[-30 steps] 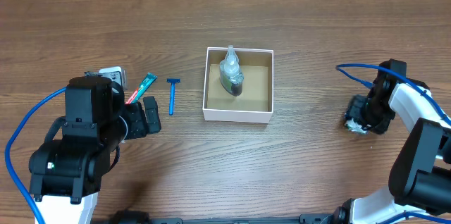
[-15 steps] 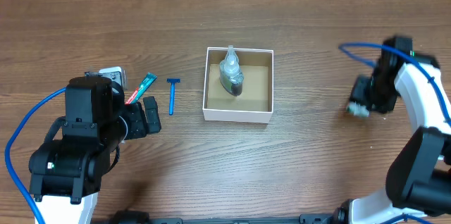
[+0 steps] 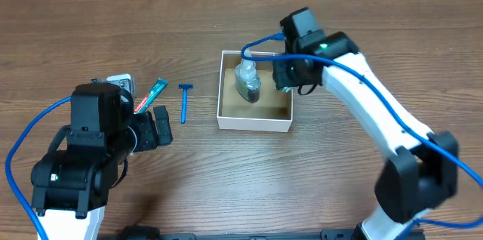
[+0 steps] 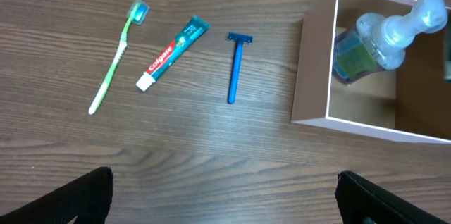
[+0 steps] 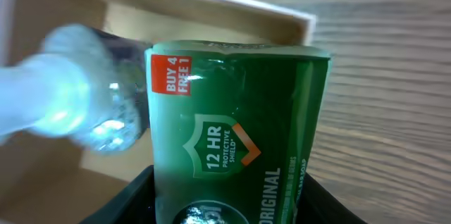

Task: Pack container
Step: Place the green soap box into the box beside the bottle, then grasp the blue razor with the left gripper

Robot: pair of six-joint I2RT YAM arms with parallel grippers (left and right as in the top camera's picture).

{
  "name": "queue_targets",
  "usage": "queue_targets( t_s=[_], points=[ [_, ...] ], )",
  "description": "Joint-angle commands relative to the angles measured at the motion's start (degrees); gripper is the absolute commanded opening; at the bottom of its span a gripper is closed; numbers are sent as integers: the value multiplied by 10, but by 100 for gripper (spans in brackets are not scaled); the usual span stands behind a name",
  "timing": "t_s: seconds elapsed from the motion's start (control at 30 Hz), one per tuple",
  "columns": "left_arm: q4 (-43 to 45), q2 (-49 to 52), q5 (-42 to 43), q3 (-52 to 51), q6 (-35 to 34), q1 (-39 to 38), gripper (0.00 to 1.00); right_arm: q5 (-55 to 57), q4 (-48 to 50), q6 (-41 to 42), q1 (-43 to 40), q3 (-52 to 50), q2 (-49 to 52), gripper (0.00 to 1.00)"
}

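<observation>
One green soap pack sits clamped in the right claw, hovering over the right side of the container. That box rests mid-way across the table, a pump bottle inside. It looks like light, thin cardboard, likely to slide if nudged and best pinched at a wall. The left claw gapes wide, empty, near the razor.

Wooden table bears three loose items in a row, none touching: green toothbrush with blue head at left, Colgate toothpaste tube just beside it, both lying slanted, and blue razor to the right, head pointing away. Clear pump bottle stands upright further right. Green package, printed "12 HR", "ORIGINAL" and "BUY 4 FREE 1", hovers in the right claw just beside the bottle.
</observation>
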Motion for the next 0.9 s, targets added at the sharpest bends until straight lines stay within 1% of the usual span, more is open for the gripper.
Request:
queue_targets(
  t_s=[0.0, 0.03, 0.07, 0.1, 0.13, 0.17, 0.23, 0.27, 0.3, 0.33, 0.37, 0.43, 0.5, 0.6, 0.63, 0.67, 0.73, 0.77, 0.87],
  points=[
    [2, 2, -3, 12, -3, 2, 100, -5, 19, 5, 2, 5, 6, 27],
    [1, 2, -3, 12, -3, 2, 100, -5, 25, 5, 2, 5, 6, 33],
    [1, 2, -3, 12, -3, 2, 100, -5, 32, 5, 2, 5, 6, 48],
    [1, 2, -3, 12, -3, 2, 100, -5, 33, 5, 2, 5, 6, 60],
    [1, 2, -3, 12, -3, 2, 100, -5, 34, 5, 2, 5, 6, 77],
    [1, 2, -3, 12, -3, 2, 100, -4, 35, 5, 2, 5, 6, 85],
    [1, 2, -3, 12, -3, 2, 100, 18, 30, 10, 1, 13, -6, 97],
    [1, 2, -3, 12, -3, 2, 100, 55, 14, 31, -3, 24, -32, 99],
    [1, 2, -4, 12, -3, 2, 100, 110, -3, 72, -12, 30, -78, 100],
    [1, 2, -4, 12, -3, 2, 100, 139, -15, 105, -23, 29, -112, 100],
    [1, 2, -4, 12, -3, 2, 100, 156, -31, 149, -45, 29, -161, 100],
    [15, 2, -17, 12, -3, 2, 100, 156, -64, 191, -95, 27, -226, 100],
    [35, 9, -19, 12, 16, -8, 100, 156, -99, 192, -141, 21, -263, 100],
    [52, 87, -30, 12, 2, -39, 100, 130, -135, 187, -189, -49, -295, 100],
    [59, 140, -28, 12, -13, -42, 100, 98, -127, 187, -194, -94, -299, 100],
    [70, 182, -27, 12, -16, -42, 100, 82, -119, 183, -194, -118, -299, 100],
    [117, 269, -27, 12, -9, -42, 100, 42, -91, 154, -194, -176, -299, 100],
    [130, 293, -27, 13, -5, -42, 100, 40, -89, 152, -194, -186, -298, 100],
    [193, 424, -11, 16, 4, -42, 100, 40, -90, 120, -194, -203, -298, 100]
  ],
)
